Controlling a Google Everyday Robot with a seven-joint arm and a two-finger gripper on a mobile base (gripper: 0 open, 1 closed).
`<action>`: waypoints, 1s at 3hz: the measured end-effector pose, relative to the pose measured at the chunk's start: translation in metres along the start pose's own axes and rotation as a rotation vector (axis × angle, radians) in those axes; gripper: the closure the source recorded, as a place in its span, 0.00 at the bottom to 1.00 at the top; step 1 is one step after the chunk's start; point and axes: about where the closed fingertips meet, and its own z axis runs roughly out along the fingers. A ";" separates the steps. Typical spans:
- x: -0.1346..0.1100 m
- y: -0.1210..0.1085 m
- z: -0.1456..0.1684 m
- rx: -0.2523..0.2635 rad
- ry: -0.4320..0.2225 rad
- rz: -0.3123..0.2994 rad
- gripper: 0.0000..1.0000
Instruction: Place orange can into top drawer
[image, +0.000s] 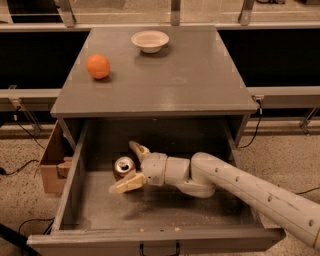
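Observation:
The orange can (123, 165) stands upright on the floor of the open top drawer (150, 210), towards its back left, silver top facing up. My gripper (124, 167) is inside the drawer, reaching in from the right. Its fingers are spread, one fingertip (135, 147) behind the can and the other (120, 187) in front of it. The can sits between them with gaps showing. The arm (240, 187) crosses the drawer's right side.
On the cabinet top (190, 85) lie a round orange fruit (98, 66) at the left and a white bowl (150, 40) at the back. A cardboard box (52, 165) stands on the floor left of the drawer. The drawer front carries a dark handle (159, 248).

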 end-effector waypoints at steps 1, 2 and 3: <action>0.000 0.000 0.000 0.000 0.000 0.000 0.00; -0.022 0.035 -0.022 -0.059 0.017 -0.028 0.00; -0.058 0.075 -0.057 -0.105 0.100 -0.053 0.00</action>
